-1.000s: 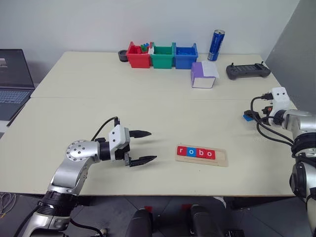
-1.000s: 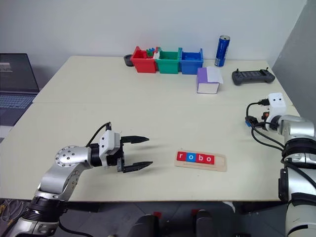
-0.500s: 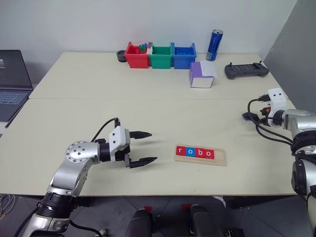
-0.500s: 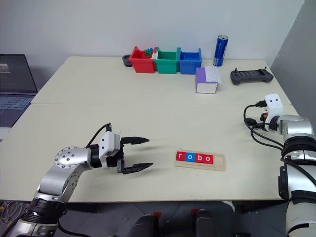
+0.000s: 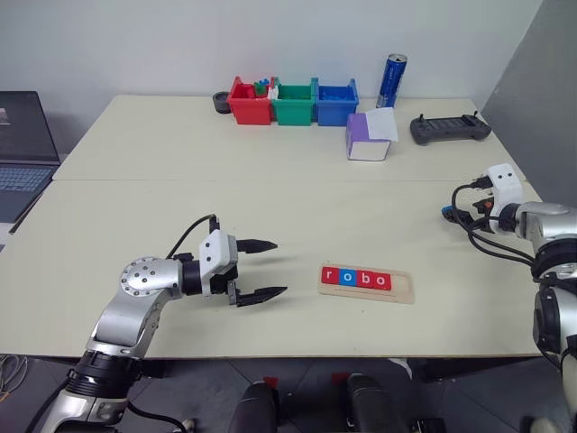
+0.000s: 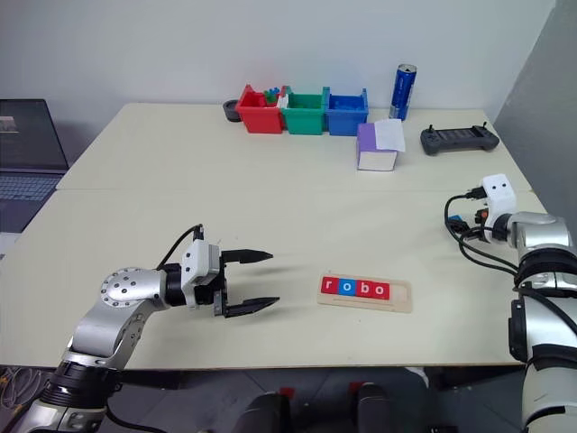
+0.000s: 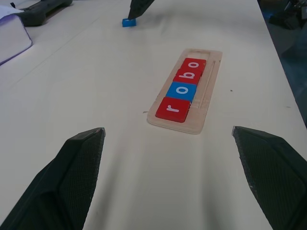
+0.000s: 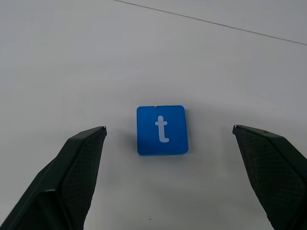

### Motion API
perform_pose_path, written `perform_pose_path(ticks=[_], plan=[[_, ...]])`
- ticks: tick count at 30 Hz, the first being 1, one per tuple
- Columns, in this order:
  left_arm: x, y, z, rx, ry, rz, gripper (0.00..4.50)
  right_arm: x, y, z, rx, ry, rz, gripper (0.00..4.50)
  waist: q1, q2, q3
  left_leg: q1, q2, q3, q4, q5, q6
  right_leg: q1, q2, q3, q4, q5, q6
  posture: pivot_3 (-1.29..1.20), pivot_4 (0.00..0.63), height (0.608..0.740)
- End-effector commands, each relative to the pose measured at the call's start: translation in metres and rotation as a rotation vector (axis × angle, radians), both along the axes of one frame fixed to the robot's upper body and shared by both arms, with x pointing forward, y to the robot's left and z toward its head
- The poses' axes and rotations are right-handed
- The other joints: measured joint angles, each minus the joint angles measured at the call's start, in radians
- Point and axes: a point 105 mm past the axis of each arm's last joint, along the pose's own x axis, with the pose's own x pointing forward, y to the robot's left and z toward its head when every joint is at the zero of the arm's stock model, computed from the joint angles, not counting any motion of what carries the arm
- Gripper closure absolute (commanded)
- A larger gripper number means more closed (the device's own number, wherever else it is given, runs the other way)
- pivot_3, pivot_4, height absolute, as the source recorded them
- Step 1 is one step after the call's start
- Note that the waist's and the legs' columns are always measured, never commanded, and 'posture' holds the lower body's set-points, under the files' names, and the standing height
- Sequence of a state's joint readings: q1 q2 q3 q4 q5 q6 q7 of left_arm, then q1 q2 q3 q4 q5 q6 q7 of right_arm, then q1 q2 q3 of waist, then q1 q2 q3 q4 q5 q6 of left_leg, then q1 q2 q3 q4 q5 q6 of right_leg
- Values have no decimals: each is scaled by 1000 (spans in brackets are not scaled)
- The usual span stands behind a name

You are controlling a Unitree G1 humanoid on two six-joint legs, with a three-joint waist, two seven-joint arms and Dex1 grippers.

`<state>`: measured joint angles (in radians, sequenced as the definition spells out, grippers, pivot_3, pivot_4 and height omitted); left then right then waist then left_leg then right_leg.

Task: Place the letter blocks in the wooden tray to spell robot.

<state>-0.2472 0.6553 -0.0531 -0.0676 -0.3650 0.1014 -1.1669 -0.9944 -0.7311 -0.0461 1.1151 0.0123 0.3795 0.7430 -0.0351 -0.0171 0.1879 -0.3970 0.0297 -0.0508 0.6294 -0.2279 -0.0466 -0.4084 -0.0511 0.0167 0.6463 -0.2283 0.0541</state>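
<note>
The wooden tray [image 5: 407,289] lies near the table's front edge. It holds red and blue letter blocks [image 7: 181,90] that read r, o, b, o, and its right end is bare. A blue block with a white t [image 8: 161,130] lies flat on the table at the right, also seen as a small blue block [image 7: 127,22] beyond the tray. My right gripper [image 8: 169,128] hangs open just above it, with one finger on each side and not touching. My left gripper [image 5: 279,267] is open and empty, left of the tray and pointing toward it.
Red [image 5: 250,102], green [image 5: 294,102] and blue [image 5: 335,102] bins line the far edge beside a blue can [image 5: 391,81]. A purple and white box [image 5: 369,137] and a black controller [image 5: 451,129] sit at the back right. A laptop [image 5: 22,149] stands to the left.
The camera shifted slightly. My right wrist turned a little above the t block. The left arm, the tray and the blocks have not moved.
</note>
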Motion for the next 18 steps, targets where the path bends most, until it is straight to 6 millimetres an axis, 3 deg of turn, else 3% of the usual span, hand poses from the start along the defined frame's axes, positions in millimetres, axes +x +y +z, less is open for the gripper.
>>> perform_pose_path(ticks=[1, 12, 18], plan=[[0, 2, 10, 7, -43, 6, 0, 4, -4, 20, -15, -60, 3, 14, 0, 0, 0, 0, 0, 0, 0, 0, 0, 0, 0, 0, 0, 0, 0, 0, 150, 740], [-1, 3, 10, 8, -47, 8, 0, 6, 5, 10, -3, -57, 36, 14, 0, 0, 0, 0, 0, 0, 0, 0, 0, 0, 0, 0, 0, 0, 0, 0, 150, 740], [-2, 4, 10, 11, -48, 11, 0, 7, 13, -4, -12, -22, 49, 14, -4, 0, 0, 0, 0, 0, 0, 0, 0, 0, 0, 0, 0, 0, 0, 0, 150, 740]])
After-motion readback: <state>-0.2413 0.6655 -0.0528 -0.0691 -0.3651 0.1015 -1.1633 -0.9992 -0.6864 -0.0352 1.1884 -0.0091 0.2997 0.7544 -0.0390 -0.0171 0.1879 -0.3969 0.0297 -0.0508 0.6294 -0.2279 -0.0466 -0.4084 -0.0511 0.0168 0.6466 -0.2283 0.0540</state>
